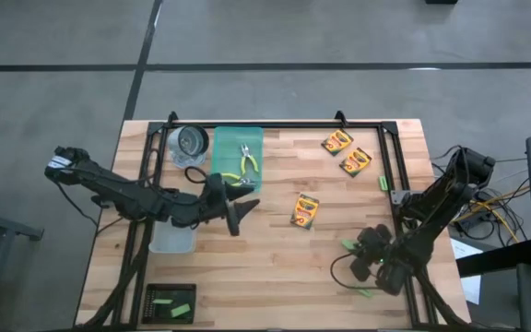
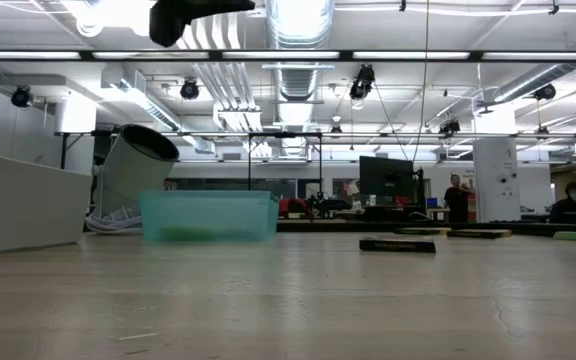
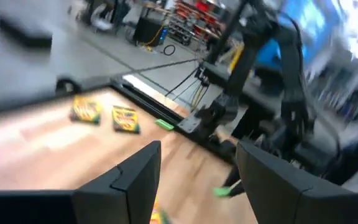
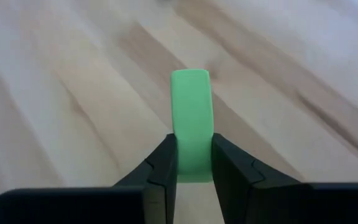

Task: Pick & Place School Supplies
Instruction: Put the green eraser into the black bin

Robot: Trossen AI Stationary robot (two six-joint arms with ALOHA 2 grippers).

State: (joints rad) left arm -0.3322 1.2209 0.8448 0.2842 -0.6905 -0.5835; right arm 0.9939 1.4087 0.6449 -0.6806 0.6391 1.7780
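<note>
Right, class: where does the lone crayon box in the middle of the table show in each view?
High view: lone crayon box at the table's middle, right of the teal tray.
Low view: dark flat slab right of centre.
Left wrist view: probably the yellow sliver, mostly cut off.
Right wrist view: not in it.
Shared landmark: teal tray, also in the low view.

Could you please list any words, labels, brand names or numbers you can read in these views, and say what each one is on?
None can be read.
Crayon boxes: printing on the fronts, too small in the high view and blurred in the left wrist view.
Green block held in the right gripper: plain, no markings.
Signs in the room behind: too small.
</note>
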